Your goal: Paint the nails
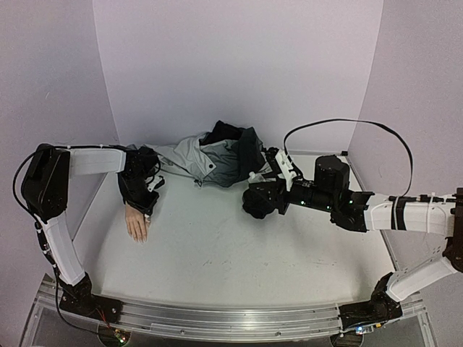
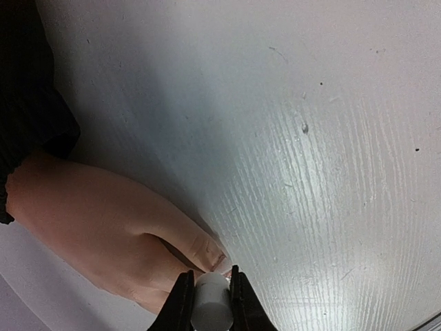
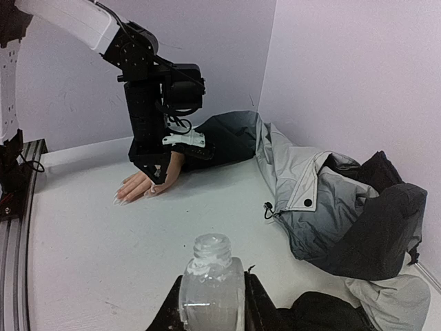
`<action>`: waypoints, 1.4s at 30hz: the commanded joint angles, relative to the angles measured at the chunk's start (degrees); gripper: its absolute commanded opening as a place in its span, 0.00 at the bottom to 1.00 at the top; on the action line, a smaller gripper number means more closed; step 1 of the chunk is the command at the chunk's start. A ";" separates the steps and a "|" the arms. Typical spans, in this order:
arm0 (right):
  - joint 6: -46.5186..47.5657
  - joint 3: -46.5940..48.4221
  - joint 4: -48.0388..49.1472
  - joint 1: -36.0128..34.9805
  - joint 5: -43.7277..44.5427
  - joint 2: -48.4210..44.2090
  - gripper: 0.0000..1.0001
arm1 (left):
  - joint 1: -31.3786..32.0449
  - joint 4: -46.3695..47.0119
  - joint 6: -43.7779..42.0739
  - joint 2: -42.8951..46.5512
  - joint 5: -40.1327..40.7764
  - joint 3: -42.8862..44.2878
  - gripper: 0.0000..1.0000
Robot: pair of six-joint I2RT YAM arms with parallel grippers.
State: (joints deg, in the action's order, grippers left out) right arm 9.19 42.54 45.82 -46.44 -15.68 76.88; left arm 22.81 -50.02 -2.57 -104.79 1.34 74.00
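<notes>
Presently: no polish seen

Left hand (image 2: 210, 279): pinched on a white applicator (image 2: 210, 310), held at the nails (image 2: 219, 261) of the mannequin hand (image 1: 136, 224) on the tabletop (image 1: 231, 253). Right hand (image 3: 212, 293): clamped on open glass bottle (image 3: 212, 255). Nails judged unpainted.

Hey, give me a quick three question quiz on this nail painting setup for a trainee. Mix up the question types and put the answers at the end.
1. True or false: the right claw is shut on the clear glass bottle, which has no cap on.
2. What does the left claw grip? A) a small white cylinder B) a sleeve C) nothing
3. Fill in: the mannequin hand lies palm down on the table, its wrist inside the dark sleeve of the ____.

Key: 1 true; 2 A; 3 jacket.
</notes>
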 commanded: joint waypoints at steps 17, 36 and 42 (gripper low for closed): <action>-0.23 1.31 3.16 -0.74 -0.89 -0.72 0.00 | -0.31 -2.36 1.80 5.08 -6.95 -2.22 0.00; -0.13 1.31 3.17 -0.79 -0.60 -0.60 0.00 | -0.57 -1.17 1.01 -0.31 -1.88 3.81 0.00; -0.14 1.29 3.13 -0.84 -0.49 -0.77 0.00 | -0.66 -0.32 0.47 -1.30 -1.93 3.07 0.00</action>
State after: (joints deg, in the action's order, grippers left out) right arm 9.19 42.57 45.80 -46.96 -15.68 76.88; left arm 22.48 -51.96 -1.50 -105.56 -1.30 75.53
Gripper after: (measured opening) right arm 0.220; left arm 0.166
